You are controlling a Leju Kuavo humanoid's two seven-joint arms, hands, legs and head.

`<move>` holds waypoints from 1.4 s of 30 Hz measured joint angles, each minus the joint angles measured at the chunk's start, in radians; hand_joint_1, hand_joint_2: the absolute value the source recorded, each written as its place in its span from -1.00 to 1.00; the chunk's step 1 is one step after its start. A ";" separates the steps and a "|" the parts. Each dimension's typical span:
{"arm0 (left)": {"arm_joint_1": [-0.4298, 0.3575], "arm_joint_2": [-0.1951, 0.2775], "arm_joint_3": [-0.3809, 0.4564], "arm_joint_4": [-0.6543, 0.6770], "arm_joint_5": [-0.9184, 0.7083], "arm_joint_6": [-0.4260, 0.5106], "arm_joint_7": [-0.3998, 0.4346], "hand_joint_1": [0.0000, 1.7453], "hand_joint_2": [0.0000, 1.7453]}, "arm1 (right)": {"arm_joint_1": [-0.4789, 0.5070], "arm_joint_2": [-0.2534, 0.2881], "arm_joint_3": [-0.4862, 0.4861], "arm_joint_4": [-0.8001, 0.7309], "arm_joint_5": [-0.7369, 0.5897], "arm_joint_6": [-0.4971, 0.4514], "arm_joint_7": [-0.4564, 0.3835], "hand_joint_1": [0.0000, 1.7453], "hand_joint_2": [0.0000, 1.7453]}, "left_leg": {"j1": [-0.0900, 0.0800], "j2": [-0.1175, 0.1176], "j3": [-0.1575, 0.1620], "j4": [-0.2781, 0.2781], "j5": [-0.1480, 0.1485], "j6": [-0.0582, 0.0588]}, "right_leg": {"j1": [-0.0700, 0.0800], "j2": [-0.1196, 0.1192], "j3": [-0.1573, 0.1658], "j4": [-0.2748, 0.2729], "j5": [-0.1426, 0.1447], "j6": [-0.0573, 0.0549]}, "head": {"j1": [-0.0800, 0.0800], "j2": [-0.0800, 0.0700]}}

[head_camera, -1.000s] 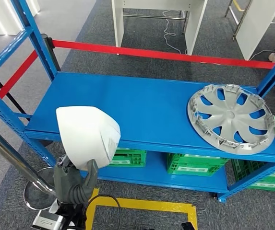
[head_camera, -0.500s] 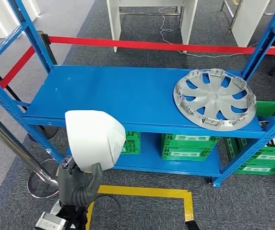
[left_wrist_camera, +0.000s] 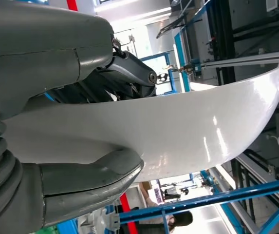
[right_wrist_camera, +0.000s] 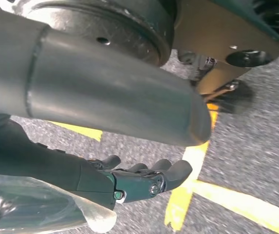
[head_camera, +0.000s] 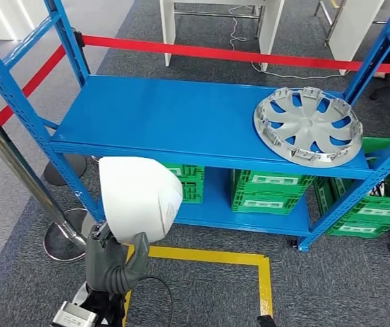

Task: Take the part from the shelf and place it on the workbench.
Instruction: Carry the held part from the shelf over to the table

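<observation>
My left hand (head_camera: 111,262) grips a white, smooth curved shell part (head_camera: 133,197) from below, holding it up in front of the blue shelf (head_camera: 182,122) at the lower left of the head view. In the left wrist view the thumb (left_wrist_camera: 93,178) and dark fingers (left_wrist_camera: 130,73) clamp the white part (left_wrist_camera: 196,126) between them. My right hand (right_wrist_camera: 104,178) hangs down over the grey floor with its fingers stretched out and nothing in them.
A silver wheel cover (head_camera: 308,126) lies on the right end of the shelf's top board. Green crates (head_camera: 265,194) stand on the lower board. A red barrier tape (head_camera: 233,54) runs behind, a chrome stanchion (head_camera: 23,177) stands at the left, and yellow floor tape (head_camera: 213,257) lies ahead.
The whole view has shifted, so the camera has moved: the shelf now sits a little farther off. The white part stays in my left hand.
</observation>
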 joint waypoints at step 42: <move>0.006 0.009 -0.022 0.037 -0.001 -0.006 0.020 1.00 1.00 | 0.006 0.013 0.001 0.000 0.057 -0.020 -0.007 -1.00 -1.00 | -0.004 -0.102 -0.035 0.051 -0.015 -0.041 | -0.009 0.040 0.147 -0.213 0.101 -0.029 | -0.004 0.000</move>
